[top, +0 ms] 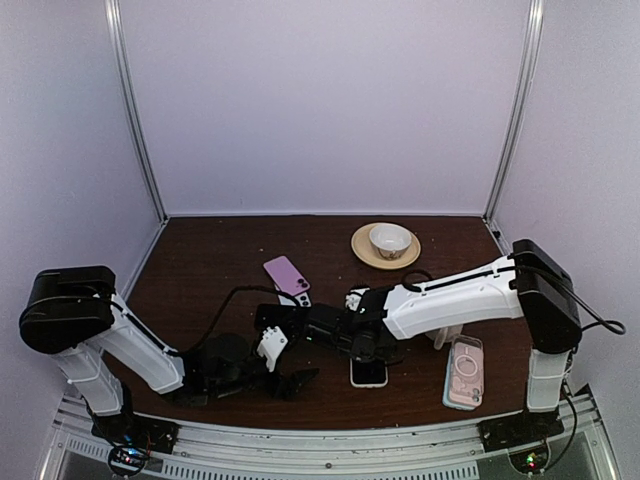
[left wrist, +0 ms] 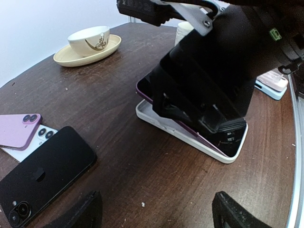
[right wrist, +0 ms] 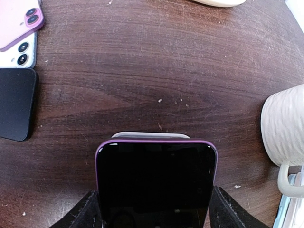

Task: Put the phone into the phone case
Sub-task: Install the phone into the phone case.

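A phone with a purple rim and dark screen [right wrist: 156, 180] is tilted, its near end low over a white phone case [right wrist: 149, 135] that lies flat on the table. My right gripper [right wrist: 154, 209] is shut on the phone, one finger pressed against each long side. In the left wrist view the right gripper [left wrist: 213, 80] hides most of the phone [left wrist: 228, 140]; the case [left wrist: 161, 123] sticks out beneath it. My left gripper [left wrist: 156, 211] hangs open over bare wood just left of the case, holding nothing. From above, the phone [top: 368, 372] sits near the front centre.
A black phone [left wrist: 42, 175], a pink phone [left wrist: 16, 130] and a white one [left wrist: 28, 145] lie to the left. A bowl on a saucer [top: 388, 240] stands at the back. A white mug [right wrist: 285, 126] and a pink-cased phone [top: 465, 370] are to the right.
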Robot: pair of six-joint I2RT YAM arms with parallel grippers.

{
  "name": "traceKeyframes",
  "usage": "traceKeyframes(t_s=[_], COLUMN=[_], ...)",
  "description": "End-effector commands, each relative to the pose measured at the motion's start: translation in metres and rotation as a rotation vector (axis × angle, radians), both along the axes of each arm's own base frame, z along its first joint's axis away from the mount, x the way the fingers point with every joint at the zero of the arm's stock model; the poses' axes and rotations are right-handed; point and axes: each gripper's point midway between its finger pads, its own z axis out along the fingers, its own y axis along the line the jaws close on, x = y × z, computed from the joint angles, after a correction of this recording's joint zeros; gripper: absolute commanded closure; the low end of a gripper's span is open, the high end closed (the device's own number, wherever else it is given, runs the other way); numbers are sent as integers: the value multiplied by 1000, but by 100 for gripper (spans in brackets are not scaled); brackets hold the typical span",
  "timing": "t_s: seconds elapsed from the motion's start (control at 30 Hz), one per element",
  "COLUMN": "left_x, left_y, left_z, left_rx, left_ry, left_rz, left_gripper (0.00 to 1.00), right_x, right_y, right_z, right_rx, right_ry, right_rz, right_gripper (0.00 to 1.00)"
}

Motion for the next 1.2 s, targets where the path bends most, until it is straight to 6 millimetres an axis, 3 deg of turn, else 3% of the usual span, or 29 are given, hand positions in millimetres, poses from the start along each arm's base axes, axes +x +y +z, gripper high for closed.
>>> traceKeyframes(t_s=[0.0, 0.27, 0.37, 0.53, 0.7, 0.83, 1.07, 1.17], left_x=[0, 1, 1, 1, -2, -1, -8, -9], left_y=[-2, -1, -1, -1, -6, -8, -27, -34], left_z=[8, 9, 9, 6, 5, 9, 4, -2], left_rx=[-44, -45, -44, -36, -29, -28, 84, 99], left_ry=[-10, -9, -10, -7, -6, 2, 36, 42], left_rz=[5, 10, 9, 7, -14, -16, -98, -124], left_gripper=[16, 16, 16, 16, 16, 16, 16, 18], right_x=[0, 1, 1, 1, -1, -16, -49, -57], right_y=[-3, -9, -11, -11, -5, -2, -35, -30], right_z=[-3, -13, -13, -8, 16, 30, 3, -11], right_rx=[-30, -28, -29, -34, 3, 36, 102, 186], right_ry=[18, 29, 31, 34, 47, 124, 296, 330], right_rz=[-26, -54, -53, -38, 34, 150, 172, 190], right_gripper=[75, 23, 13, 6, 6, 10, 39, 48])
